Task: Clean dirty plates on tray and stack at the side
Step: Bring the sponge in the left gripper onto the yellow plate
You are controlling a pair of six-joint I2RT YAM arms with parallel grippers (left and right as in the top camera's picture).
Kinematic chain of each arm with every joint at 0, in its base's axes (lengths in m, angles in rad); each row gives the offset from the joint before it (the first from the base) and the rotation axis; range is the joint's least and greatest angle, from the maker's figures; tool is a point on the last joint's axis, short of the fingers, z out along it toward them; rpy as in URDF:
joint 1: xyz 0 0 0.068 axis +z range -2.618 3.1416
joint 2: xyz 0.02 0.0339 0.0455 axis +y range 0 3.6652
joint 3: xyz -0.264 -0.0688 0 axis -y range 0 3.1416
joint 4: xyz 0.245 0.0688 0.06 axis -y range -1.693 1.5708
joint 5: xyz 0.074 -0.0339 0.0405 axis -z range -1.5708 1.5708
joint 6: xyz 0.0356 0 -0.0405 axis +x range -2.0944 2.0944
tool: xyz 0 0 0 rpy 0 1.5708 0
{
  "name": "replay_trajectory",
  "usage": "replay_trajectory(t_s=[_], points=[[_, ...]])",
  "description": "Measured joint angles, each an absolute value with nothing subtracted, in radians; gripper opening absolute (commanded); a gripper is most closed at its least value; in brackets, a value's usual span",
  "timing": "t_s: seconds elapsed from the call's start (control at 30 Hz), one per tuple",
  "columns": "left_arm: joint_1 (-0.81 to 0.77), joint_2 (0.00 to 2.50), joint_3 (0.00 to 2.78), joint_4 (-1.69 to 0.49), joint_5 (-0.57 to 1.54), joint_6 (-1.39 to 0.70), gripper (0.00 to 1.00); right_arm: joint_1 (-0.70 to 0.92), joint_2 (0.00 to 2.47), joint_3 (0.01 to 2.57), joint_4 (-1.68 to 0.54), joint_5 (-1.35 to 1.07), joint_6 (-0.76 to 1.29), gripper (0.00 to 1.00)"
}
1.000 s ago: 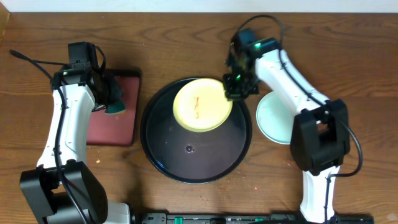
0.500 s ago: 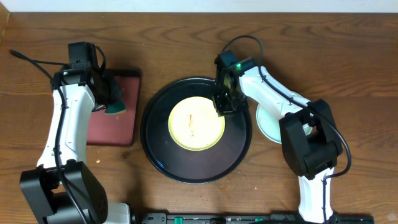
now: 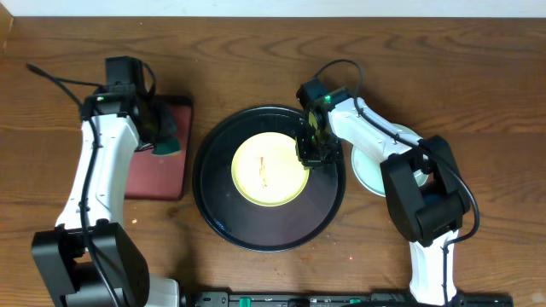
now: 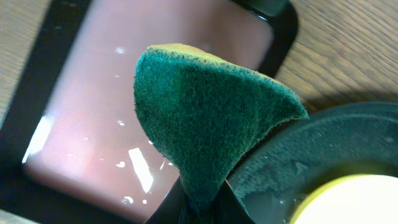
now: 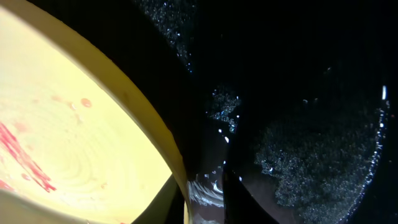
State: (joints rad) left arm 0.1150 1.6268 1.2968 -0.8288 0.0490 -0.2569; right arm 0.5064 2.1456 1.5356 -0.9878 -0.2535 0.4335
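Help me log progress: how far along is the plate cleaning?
Done: a mint green plate sits beside the black tray. In hand: the yellow plate lies on the tray, red smears unwiped, the right gripper at its rim; the left gripper holds a green sponge above the reddish-brown tray. Left: scrub it and stack it.

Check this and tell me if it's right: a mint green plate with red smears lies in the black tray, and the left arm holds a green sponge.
Wrong on colour: the plate in the black tray is yellow, not mint green, as the overhead view shows. The red smears and the left arm's green sponge are right.
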Motion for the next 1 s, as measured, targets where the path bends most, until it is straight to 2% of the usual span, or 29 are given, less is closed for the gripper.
replay_trajectory(t_s=[0.13, 0.23, 0.77, 1.0], points=[[0.081, 1.627, 1.297, -0.829, 0.05, -0.257, 0.08, 0.506, 2.146, 1.534, -0.974, -0.259, 0.442, 0.1], [0.06, 1.627, 1.297, -0.831, 0.056, -0.255, 0.07, 0.51, 2.146, 1.534, -0.96, -0.262, 0.447, 0.01], [-0.216, 1.636, 1.292, -0.848, 0.125, -0.268, 0.08, 0.511, 2.143, 1.534, -0.957, -0.269, 0.453, 0.01], [-0.327, 1.753, 1.283, -0.803, 0.193, -0.335, 0.08, 0.511, 2.143, 1.534, -0.957, -0.269, 0.453, 0.01]])
